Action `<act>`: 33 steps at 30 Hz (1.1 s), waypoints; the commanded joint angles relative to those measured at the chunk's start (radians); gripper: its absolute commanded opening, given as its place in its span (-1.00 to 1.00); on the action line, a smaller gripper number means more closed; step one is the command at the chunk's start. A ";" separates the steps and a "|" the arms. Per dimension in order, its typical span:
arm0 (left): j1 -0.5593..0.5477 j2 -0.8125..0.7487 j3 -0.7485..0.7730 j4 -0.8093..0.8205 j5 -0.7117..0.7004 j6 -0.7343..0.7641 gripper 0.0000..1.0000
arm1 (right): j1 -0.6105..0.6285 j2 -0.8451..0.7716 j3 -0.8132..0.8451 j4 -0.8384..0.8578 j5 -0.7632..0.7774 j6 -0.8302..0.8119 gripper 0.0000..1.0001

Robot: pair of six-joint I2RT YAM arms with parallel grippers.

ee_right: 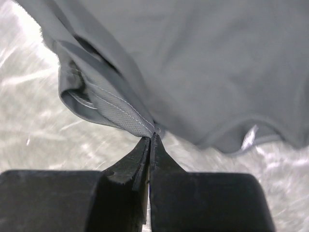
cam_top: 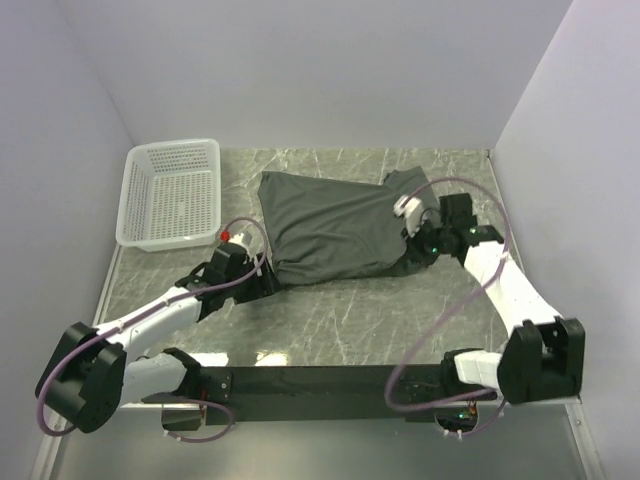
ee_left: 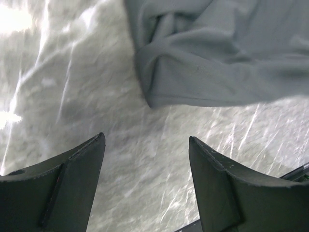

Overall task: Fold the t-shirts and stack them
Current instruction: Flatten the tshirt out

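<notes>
Got my right fingers [ee_right: 128, 166] pinched shut on the hem of the t-shirt [ee_right: 217, 67] right at their tips, left fingers [ee_left: 67, 179] wide open and empty with a shirt corner just ahead on the bench [ee_left: 72, 96] — I'd grab that corner first, then lift both evenly.

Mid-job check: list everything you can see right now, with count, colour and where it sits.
t-shirt: one, dark grey, rumpled, middle to far right of the table
basket: one, white mesh, far left corner
table: one, grey marbled, under everything
left gripper: one, black, open, just short of the t-shirt's near left corner, not touching it
right gripper: one, black, shut on a stitched edge at the t-shirt's right side
</notes>
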 commanded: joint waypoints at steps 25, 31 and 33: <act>-0.116 0.377 0.277 -0.002 -0.136 0.100 0.08 | -0.216 0.382 0.294 0.053 -0.194 0.373 -1.00; -0.120 0.497 0.376 -0.052 -0.217 0.112 -0.30 | -0.220 0.369 0.285 0.059 -0.224 0.368 -1.00; -0.120 0.512 0.395 -0.055 -0.228 0.127 -0.70 | -0.222 0.365 0.276 0.062 -0.228 0.368 -1.00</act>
